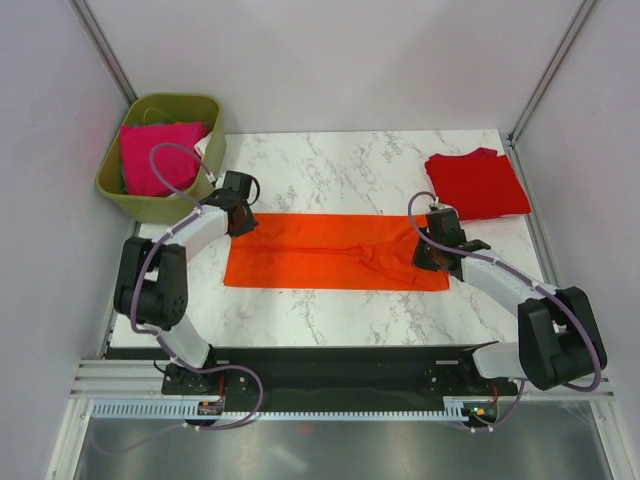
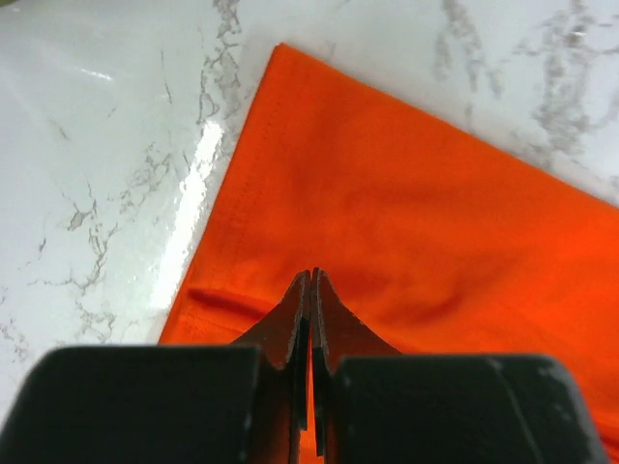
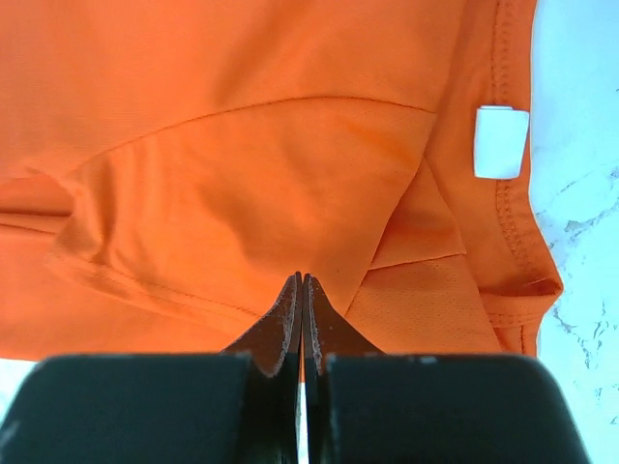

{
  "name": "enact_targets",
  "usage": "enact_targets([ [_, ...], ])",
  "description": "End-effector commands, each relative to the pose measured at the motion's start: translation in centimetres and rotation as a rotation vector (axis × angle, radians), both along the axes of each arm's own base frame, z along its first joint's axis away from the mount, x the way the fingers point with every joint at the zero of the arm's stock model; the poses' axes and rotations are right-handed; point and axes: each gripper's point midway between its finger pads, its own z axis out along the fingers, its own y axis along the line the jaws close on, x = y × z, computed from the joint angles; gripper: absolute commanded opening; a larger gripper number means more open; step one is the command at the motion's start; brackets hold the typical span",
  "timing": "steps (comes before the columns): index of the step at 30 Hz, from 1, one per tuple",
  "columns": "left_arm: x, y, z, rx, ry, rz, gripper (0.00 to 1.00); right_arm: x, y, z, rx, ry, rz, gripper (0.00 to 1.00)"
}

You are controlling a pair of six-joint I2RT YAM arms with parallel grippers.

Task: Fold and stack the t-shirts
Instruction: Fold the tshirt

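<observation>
Two hands over one strip of cloth: the orange t-shirt [image 1: 335, 250], lying flat and folded lengthwise across the middle of the tabletop [image 1: 330, 160].

Left hand [image 1: 238, 215] at the strip's upper left corner, fingers pressed together above the cloth, inside its edge, with orange visible between them in the left wrist view. Right hand [image 1: 437, 255] at the strip's right end, fingers also pressed tight, tips down on a layered fold near the collar and its white label [image 3: 501, 142]. Hard to tell whether any cloth is caught there.

Judged the step in hand: a fold across the length, end to end.
- Lift both ends only just free of the marble, level with each other.
- Keep the cloth taut enough to avoid sagging, yet not so tight as to pull it from a pinch.
- Test the right pinch on the first lift.
- Carry one end over the other and line up the edges before letting go.

Further up the frame, at upper right, the red t-shirt [image 1: 478, 185], already folded and apart from the strip. At upper left, the magenta t-shirt [image 1: 155, 155], bunched in the olive bin [image 1: 150, 207], not yet folded.
</observation>
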Motion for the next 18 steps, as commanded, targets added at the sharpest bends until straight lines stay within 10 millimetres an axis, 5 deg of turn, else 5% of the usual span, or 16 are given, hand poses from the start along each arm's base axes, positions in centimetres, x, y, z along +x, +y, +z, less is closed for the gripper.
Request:
enact_targets([
  [1,1.4,0.4,-1.0,-0.02,0.055,0.024,0.02,1.4,-0.5,0.5,-0.047,-0.02,-0.011,0.0],
  [9,2.3,0.8,-4.3,0.001,0.16,0.064,0.02,2.0,-0.9,-2.0,-0.103,0.053,-0.031,0.0],
  [18,-1.6,1.8,-7.8,0.011,0.289,0.141,0.02,4.3,-1.8,-5.1,-0.156,0.117,-0.098,0.0],
])
